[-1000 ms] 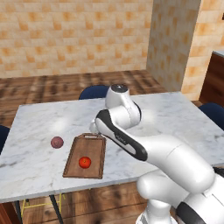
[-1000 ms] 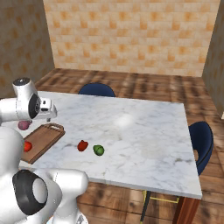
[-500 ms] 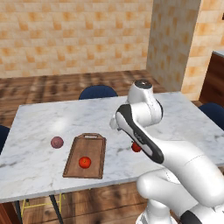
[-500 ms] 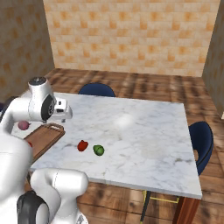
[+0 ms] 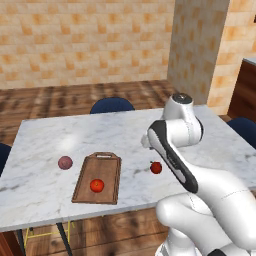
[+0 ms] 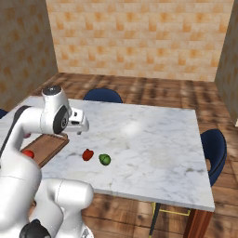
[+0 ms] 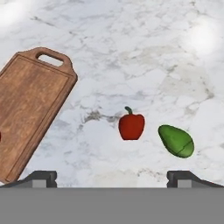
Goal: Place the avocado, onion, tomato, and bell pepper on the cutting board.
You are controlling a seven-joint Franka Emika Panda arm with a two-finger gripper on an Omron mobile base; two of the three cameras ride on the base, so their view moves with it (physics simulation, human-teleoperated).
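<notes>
The end effector hung wide and empty above the pepper and avocado, likely lining up a pick. On the surface, the board held the tomato; the onion lay just beside the board.

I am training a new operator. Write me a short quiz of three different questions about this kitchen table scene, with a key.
1. True or false: the tomato already lies on the board.
2. Which item lies on the table nearest the avocado? A) onion B) pepper C) tomato
3. Fill in: the gripper hangs above the pepper with its jaws ____.

Key:
1. True. The tomato sits inside the board's rim; the onion lies beside the board on the table.
2. B. The pepper lies just beside the avocado, apart from it.
3. Open, holding nothing.
</notes>
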